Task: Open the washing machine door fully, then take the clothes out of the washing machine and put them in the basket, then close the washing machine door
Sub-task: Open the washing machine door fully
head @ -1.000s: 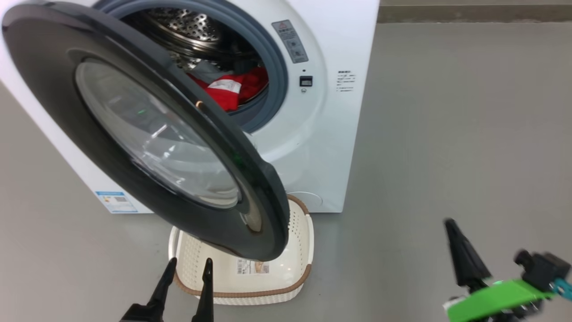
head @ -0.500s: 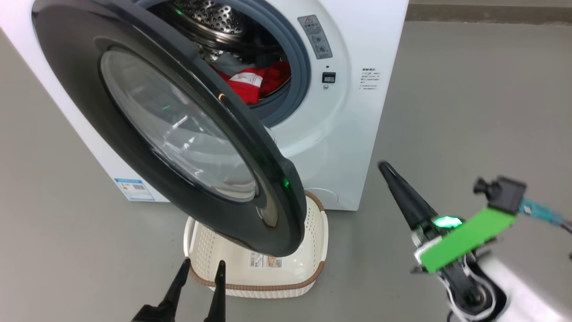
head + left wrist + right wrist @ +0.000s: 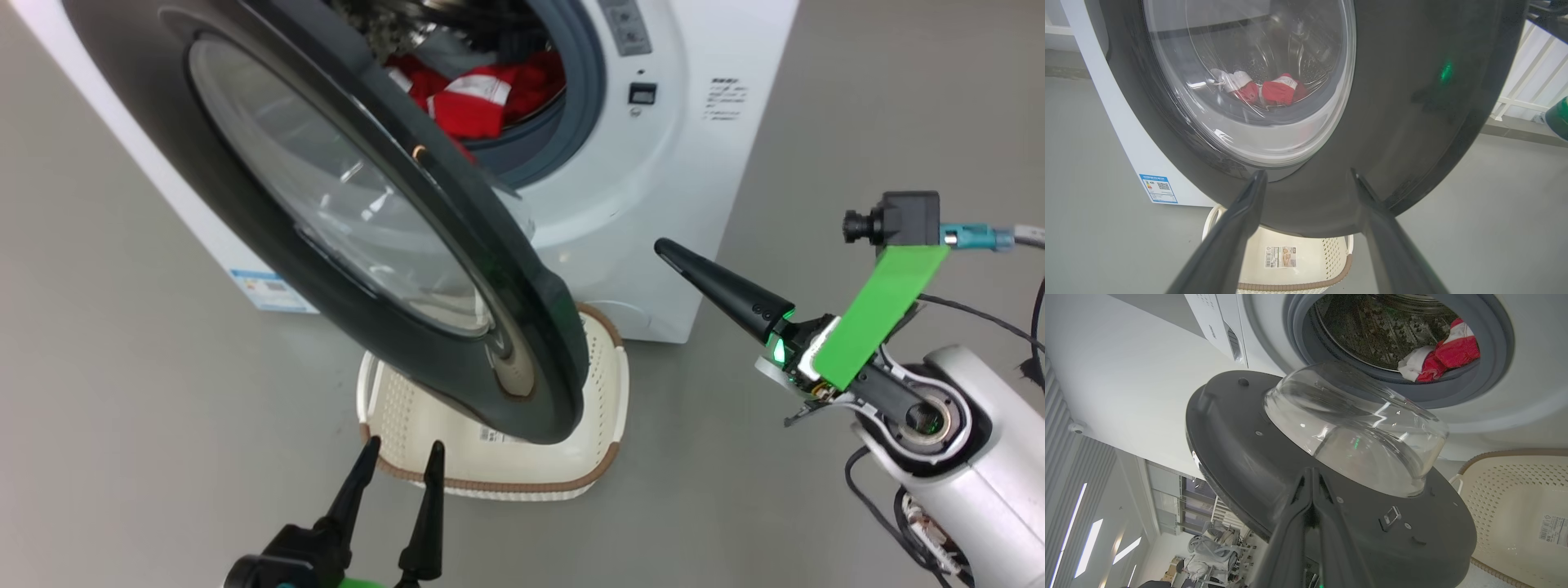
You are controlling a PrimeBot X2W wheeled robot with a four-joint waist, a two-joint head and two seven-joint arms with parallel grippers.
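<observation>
We note the big white front-loading washing machine (image 3: 653, 188), its round black-rimmed glass door (image 3: 351, 212) swung part open over the small cream perforated plastic basket (image 3: 606, 384) on the grey floor (image 3: 857, 106). Soft red-and-white clothes (image 3: 482, 94) lie in the steel drum (image 3: 1372, 330). Left gripper (image 3: 406, 445) spread and empty at the basket's near rim; right gripper (image 3: 663, 243) pressed together, empty, aimed at the door's inner face, apart from it

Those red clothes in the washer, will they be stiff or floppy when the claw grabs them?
Probably floppy: the red clothes lie crumpled in folds, so they should sag and trail from a pinch. Likely light, since the fabric looks thin. They are bunched together, so one pull may drag several out or catch on the grey door seal.
</observation>
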